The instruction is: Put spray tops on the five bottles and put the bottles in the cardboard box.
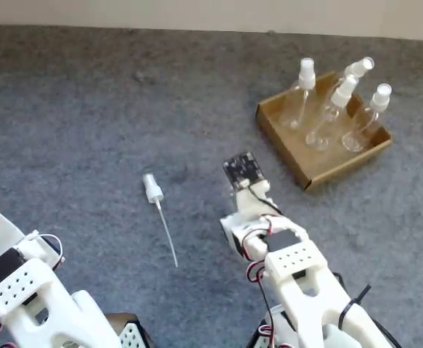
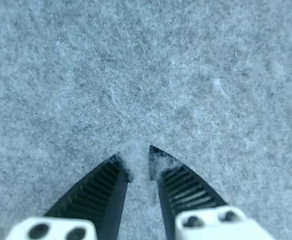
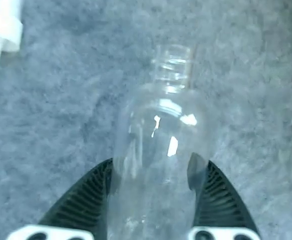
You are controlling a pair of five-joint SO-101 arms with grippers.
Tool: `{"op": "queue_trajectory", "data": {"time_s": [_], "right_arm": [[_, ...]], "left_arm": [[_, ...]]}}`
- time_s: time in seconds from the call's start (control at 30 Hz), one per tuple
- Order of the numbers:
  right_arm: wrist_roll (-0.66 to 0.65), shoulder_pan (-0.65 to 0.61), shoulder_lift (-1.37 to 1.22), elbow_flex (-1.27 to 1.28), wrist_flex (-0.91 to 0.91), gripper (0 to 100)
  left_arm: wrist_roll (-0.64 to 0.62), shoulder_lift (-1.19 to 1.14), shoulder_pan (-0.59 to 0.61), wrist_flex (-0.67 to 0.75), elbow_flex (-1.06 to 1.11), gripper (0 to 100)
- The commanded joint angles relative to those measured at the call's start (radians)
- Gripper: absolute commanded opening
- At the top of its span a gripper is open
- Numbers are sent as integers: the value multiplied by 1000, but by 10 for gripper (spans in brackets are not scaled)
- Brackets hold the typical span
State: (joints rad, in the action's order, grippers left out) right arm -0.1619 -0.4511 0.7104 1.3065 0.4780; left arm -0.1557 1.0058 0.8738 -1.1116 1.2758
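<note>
Clear bottle (image 3: pixel 171 115), uncapped, sits clamped in the jaws of the right gripper (image 3: pixel 153 160), neck pointing out past the tips. Spray top (image 1: pixel 153 190) lies off to their side, tube trailing back toward the arms. Left gripper (image 2: pixel 138 154): jaws narrow, empty, farther away.

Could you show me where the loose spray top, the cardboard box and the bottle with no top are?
loose spray top (image 1: pixel 152 188): high view, on its white head.
cardboard box (image 1: pixel 280 148): high view, on a side wall.
topless bottle (image 3: pixel 161 150): right wrist view, on its clear body.
</note>
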Motion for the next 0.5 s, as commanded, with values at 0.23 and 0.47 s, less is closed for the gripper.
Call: {"op": "queue_trajectory", "data": {"time_s": [0.23, 0.47], "right_arm": [[-149, 13, 30, 4, 74, 214], [-219, 12, 27, -24, 154, 251]], "left_arm": [[6, -1, -19, 21, -1, 5], [6, -1, -19, 21, -1, 5]]}}
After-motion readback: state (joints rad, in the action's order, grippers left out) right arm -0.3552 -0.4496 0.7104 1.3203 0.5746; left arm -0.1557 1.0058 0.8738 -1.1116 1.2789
